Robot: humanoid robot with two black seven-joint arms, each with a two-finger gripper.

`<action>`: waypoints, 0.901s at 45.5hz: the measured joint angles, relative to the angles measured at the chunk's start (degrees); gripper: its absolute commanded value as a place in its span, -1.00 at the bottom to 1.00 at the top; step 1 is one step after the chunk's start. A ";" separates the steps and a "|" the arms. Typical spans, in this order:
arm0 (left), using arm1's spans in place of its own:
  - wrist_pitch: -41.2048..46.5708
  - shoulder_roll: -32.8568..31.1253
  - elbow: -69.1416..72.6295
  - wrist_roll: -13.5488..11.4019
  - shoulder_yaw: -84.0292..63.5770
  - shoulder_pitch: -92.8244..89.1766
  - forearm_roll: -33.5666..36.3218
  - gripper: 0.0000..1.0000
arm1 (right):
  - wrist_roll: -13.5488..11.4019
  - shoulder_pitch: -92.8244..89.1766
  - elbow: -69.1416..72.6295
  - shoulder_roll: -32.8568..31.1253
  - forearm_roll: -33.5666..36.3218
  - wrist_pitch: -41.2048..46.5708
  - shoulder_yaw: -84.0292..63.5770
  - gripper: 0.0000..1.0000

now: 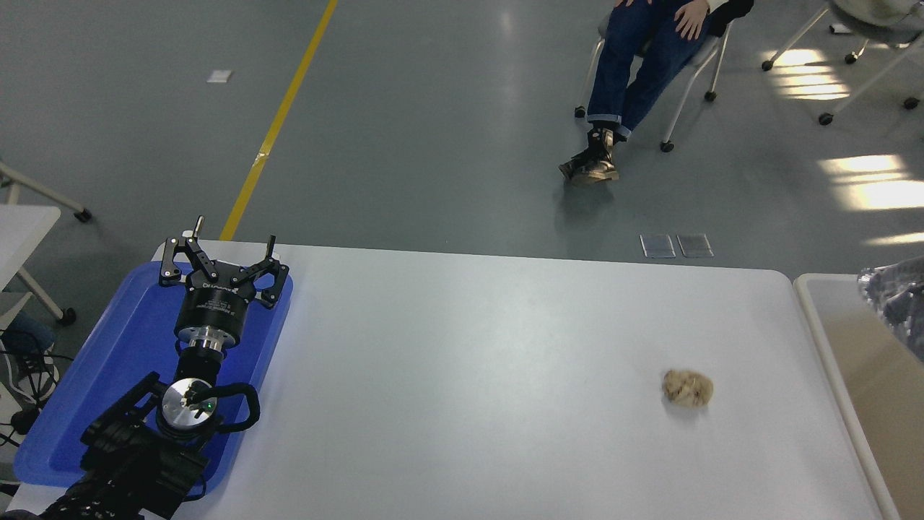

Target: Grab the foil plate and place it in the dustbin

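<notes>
Only a corner of the crinkled silver foil plate point(899, 300) shows at the right edge, over the dustbin. The dustbin point(819, 339) stands beside the table's right end, with a white rounded rim and a beige inside. My right gripper is out of view past the right edge, so its hold on the plate is hidden. My left gripper point(220, 256) is parked open and empty over the blue tray at the lower left.
A small crumpled beige paper ball point(687, 387) lies on the white table point(469, 361) near its right end. A flat blue tray point(123, 361) lies at the left end. A person sits on a chair point(650, 65) beyond the table's far side.
</notes>
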 measured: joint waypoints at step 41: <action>0.06 -0.01 0.04 -0.09 0.00 0.00 0.00 1.00 | 0.04 -59.33 -46.24 18.59 26.89 -18.54 12.62 -1.00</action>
